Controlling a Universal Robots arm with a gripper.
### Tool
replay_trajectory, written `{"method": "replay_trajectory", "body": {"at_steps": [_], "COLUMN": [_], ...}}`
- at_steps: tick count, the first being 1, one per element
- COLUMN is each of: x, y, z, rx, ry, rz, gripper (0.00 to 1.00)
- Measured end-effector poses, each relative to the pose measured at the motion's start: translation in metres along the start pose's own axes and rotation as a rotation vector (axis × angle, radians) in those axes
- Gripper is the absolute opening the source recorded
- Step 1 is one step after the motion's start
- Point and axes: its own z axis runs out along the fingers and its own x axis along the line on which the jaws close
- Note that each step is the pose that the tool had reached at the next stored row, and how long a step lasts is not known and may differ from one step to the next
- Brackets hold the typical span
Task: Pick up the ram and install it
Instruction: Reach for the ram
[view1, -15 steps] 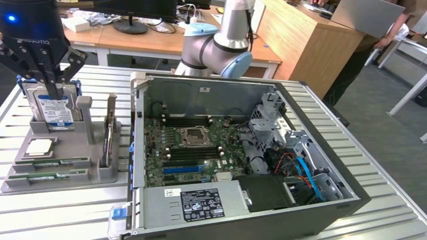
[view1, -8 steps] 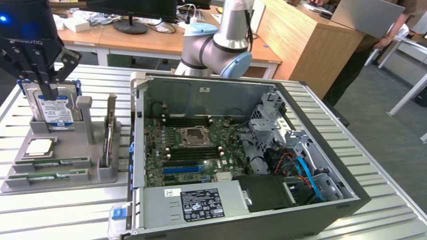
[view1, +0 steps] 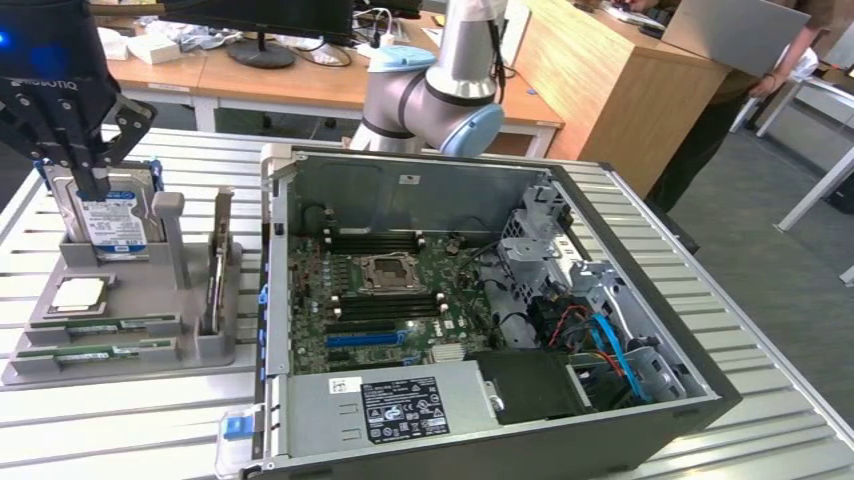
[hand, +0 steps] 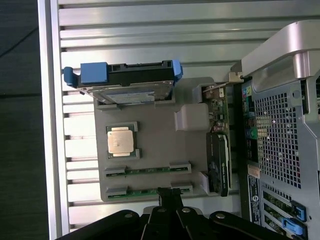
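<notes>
Wrist view | end effector clenched, empty | over ram lying in gray tray | computer case beside

Bright, even indoor light puts a soft sheen on the slatted table, shades the inside of the open computer case and leaves the gripper a dark silhouette.

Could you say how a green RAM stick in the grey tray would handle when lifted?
The long, thin green circuit-board stick looks rigid, so probably won't sag. Being thin, it's likely light but fragile. Clips of the grey plastic tray hold its ends and may resist lifting.
</notes>
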Motion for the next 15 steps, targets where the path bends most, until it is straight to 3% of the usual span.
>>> {"method": "replay_trajectory", "body": {"at_steps": [8, 15], "x": [0.0000, -0.0006], "y": [-0.0013, -0.0078], "z": [-0.0001, -0.0003], "rx": [0.0000, 0.0000], "ry": [0.0001, 0.0000], "rz": [0.000, 0.000], "gripper": [0.10, 0.10]}}
